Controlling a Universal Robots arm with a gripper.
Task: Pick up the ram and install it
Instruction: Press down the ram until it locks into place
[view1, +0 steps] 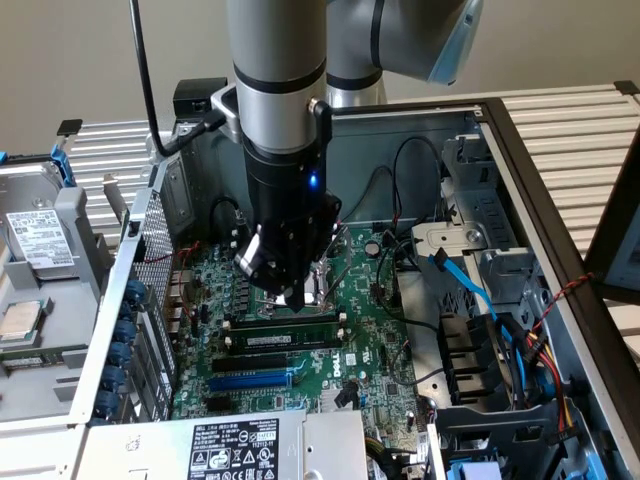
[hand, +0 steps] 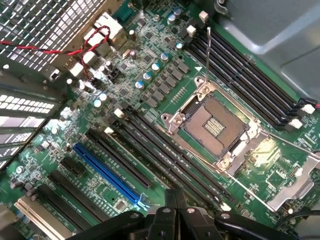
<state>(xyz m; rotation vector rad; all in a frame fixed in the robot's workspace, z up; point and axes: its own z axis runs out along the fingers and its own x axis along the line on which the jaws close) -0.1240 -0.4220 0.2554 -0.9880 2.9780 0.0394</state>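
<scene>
The ram (view1: 283, 341), a long narrow green stick with a white label strip, sits along the black slots (view1: 285, 322) on the motherboard, just below the CPU socket (view1: 318, 287) in the exterior view. I cannot tell how deep it sits. My gripper (view1: 297, 297) hangs over the socket's edge, a little above the ram and apart from it. In the wrist view the fingertips (hand: 171, 200) are pressed together with nothing between them, above the rows of black slots (hand: 165, 157) beside the open CPU socket (hand: 212, 122).
The motherboard (view1: 370, 345) lies inside an open metal case. A blue expansion slot (view1: 250, 379) lies below the ram. Cables and a drive cage (view1: 480, 370) crowd the exterior view's right. The case wall (view1: 140, 270) and a hard drive (view1: 40, 235) are on the left.
</scene>
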